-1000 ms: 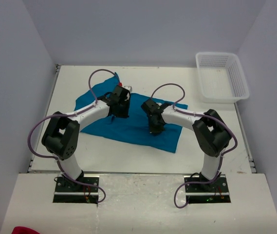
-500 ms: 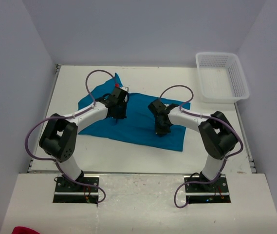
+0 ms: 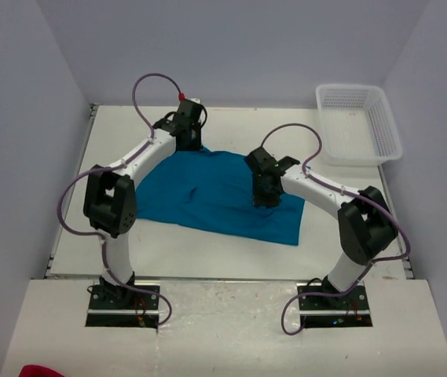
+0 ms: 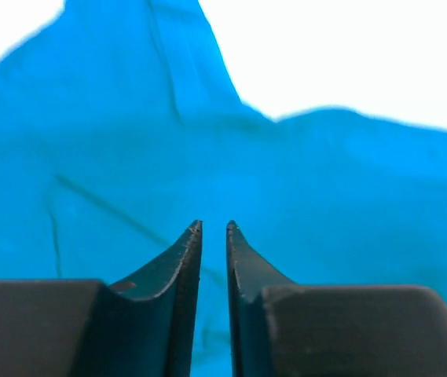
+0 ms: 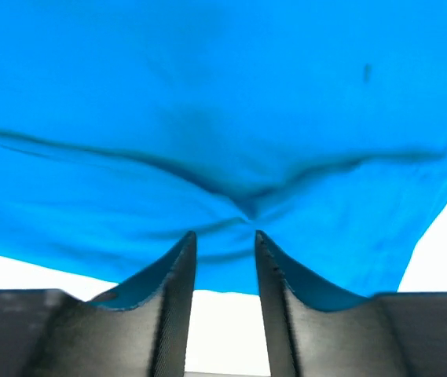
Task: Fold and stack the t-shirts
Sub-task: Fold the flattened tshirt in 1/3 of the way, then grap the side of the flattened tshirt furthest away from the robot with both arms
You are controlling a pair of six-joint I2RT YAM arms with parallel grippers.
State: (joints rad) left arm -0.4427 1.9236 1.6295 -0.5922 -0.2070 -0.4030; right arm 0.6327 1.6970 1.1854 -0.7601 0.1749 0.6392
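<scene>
The left arm reaches far forward, its tool [image 3: 189, 141] barely apart and empty. The right arm bends inward, its tool [image 3: 266, 200] apart just above the t-shirt [image 3: 207, 196], whose length runs from tool to tool.

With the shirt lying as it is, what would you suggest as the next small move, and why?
Probably raise both arms a little, clear of the t-shirt. It lies spread out, and the left fingers and right fingers stand slightly apart with no cloth pinched between them, so neither holds anything. Lifting off would free them to reach for an edge to fold.
</scene>
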